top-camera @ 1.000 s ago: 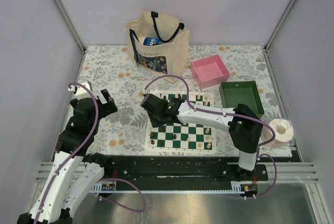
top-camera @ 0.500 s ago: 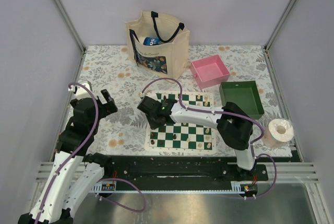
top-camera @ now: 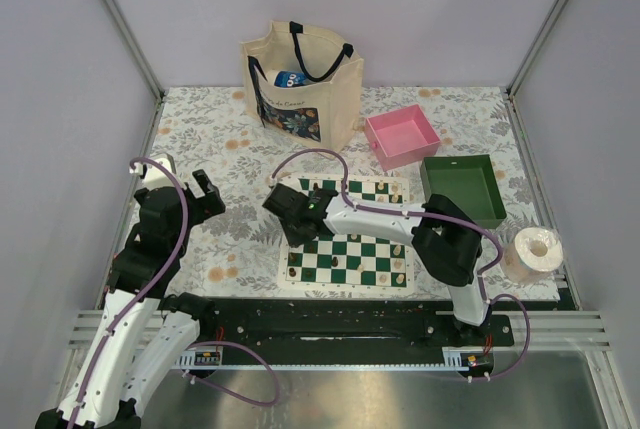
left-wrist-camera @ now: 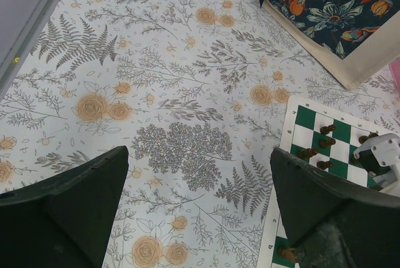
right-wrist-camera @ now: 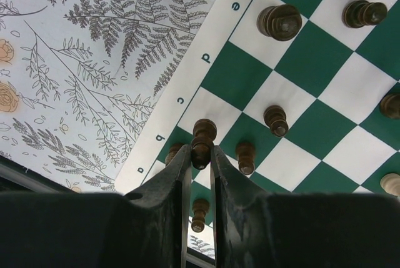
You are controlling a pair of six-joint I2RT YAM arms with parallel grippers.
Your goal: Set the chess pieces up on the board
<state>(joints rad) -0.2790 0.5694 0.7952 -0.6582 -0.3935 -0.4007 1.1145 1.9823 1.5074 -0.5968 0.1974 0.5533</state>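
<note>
The green and white board (top-camera: pixel 345 249) lies mid-table in front of the right arm. My right gripper (right-wrist-camera: pixel 200 155) is shut on a dark brown chess piece (right-wrist-camera: pixel 202 138), held just above the board's lettered left edge (right-wrist-camera: pixel 187 96). Other dark pieces stand close by on the squares (right-wrist-camera: pixel 279 21) (right-wrist-camera: pixel 275 120) (right-wrist-camera: pixel 245 155). From above, the right gripper (top-camera: pixel 287 205) sits over the middle of the board's left edge. My left gripper (left-wrist-camera: pixel 197 174) hangs open over the floral cloth left of the board (left-wrist-camera: pixel 312 124), with nothing between its fingers (left-wrist-camera: pixel 69 205).
A cream tote bag (top-camera: pixel 300 79) stands at the back. A pink tray (top-camera: pixel 402 136) and a green tray (top-camera: pixel 462 187) sit at the right of the board, and a paper roll (top-camera: pixel 533 249) at the near right edge. Several small pieces (top-camera: pixel 398 271) line the board's near rows.
The right arm has moved down a little over the middle of the board's left edge, still holding the dark piece. The left arm has not moved.
</note>
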